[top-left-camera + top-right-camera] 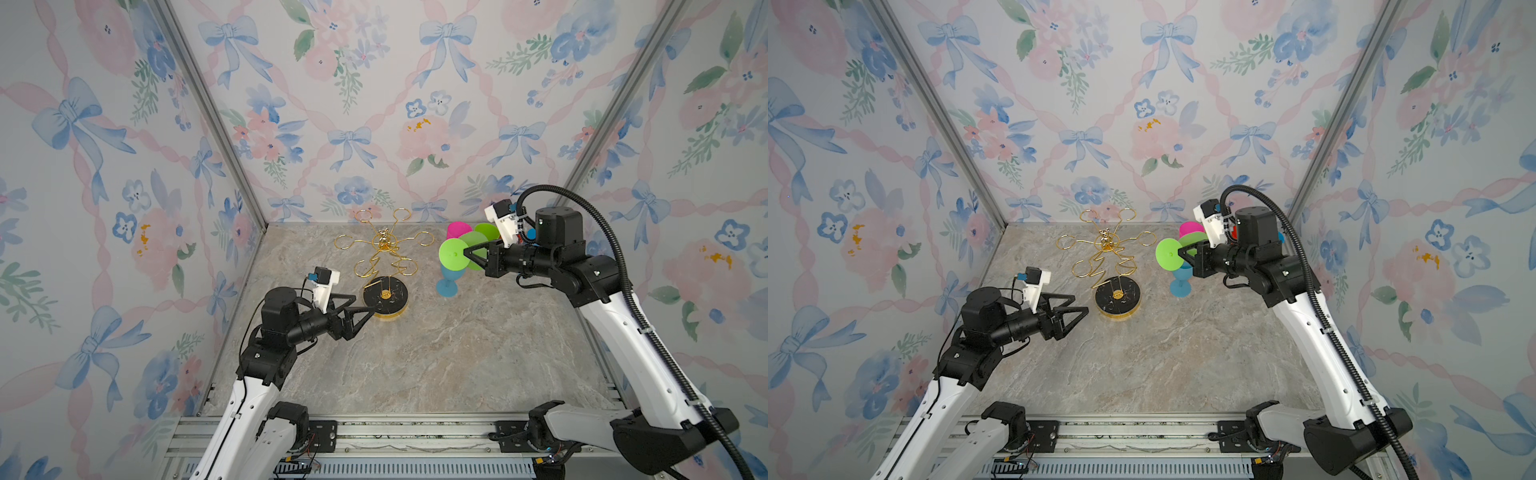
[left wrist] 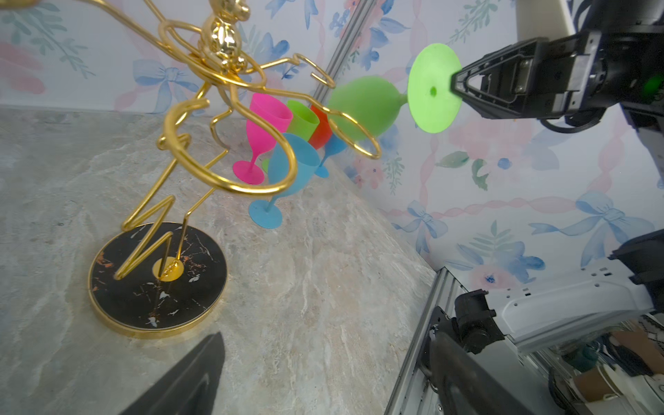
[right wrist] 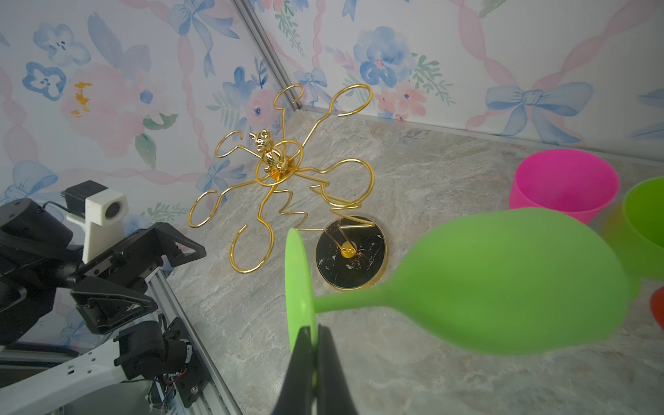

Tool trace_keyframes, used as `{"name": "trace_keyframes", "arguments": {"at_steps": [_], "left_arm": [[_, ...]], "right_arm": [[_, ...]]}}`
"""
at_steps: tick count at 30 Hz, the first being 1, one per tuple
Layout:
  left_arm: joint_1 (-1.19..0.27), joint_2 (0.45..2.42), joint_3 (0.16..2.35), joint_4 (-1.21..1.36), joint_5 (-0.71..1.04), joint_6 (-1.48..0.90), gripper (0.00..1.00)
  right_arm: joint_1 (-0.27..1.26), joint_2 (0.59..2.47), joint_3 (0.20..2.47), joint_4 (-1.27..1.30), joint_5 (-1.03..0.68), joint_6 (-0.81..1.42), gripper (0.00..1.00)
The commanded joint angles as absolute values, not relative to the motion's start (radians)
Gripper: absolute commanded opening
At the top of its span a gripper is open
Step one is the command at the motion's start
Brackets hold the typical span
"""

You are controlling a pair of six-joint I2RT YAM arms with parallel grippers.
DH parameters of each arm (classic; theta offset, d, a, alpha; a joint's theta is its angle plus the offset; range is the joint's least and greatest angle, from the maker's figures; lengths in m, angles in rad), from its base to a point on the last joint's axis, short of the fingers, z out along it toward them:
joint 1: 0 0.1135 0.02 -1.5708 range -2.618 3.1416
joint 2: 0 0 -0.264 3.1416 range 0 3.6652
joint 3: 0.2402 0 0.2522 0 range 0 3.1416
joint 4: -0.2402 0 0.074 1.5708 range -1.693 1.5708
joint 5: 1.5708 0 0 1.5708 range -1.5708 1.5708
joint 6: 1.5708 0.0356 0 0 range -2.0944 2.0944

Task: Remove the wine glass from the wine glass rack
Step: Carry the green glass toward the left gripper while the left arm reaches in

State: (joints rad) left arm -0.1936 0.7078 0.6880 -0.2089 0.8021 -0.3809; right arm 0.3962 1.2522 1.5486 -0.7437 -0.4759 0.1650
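Currently the right pincer [image 1: 465, 252] is pinching the wine glass [image 3: 503, 284] by its foot, one finger pressed on each face of the disc near the edge. The wine glass lies on its side in the air, foot toward the rack [image 1: 384, 243] and bowl toward the right arm. It is clear of every loop and sits to the right of the rack in both top views. The rack stands on its round black base [image 2: 158, 280] on the worktop [image 1: 415, 353]. Under and behind the wine glass, a pink glass [image 2: 267, 118], a blue glass [image 2: 291, 169], a green glass [image 2: 303, 120] and a red glass [image 2: 318, 129] stand upright in a tight group near the back wall. The left pincer [image 1: 1081, 303] is spread wide, high over the worktop, near the left side of the base but apart from it, pinching nothing
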Motion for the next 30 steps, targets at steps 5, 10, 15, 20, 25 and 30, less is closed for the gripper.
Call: {"name": "trace_keyframes", "arguments": {"at_steps": [5,10,15,20,25,30], "left_arm": [[-0.316,0.690,0.744,-0.215,0.901,-0.427,0.88],[-0.441,0.704,0.780,-0.209,0.798,-0.454,0.80],[-0.507,0.743,0.778,-0.105,0.769,-0.556,0.73],[-0.615,0.774,0.746,0.069,0.716,-0.652,0.70],[-0.695,0.812,0.667,0.316,0.687,-0.771,0.65],[-0.737,0.873,0.661,0.379,0.645,-0.795,0.59]], "right_arm": [[0.489,1.172,1.489,-0.767,-0.406,0.101,0.00],[0.528,1.125,1.441,-0.752,-0.400,0.103,0.00],[0.555,1.085,1.400,-0.736,-0.402,0.112,0.00],[0.572,1.053,1.366,-0.738,-0.418,0.119,0.00],[0.585,1.005,1.316,-0.711,-0.454,0.153,0.00],[0.597,0.975,1.294,-0.714,-0.456,0.163,0.00]]}}
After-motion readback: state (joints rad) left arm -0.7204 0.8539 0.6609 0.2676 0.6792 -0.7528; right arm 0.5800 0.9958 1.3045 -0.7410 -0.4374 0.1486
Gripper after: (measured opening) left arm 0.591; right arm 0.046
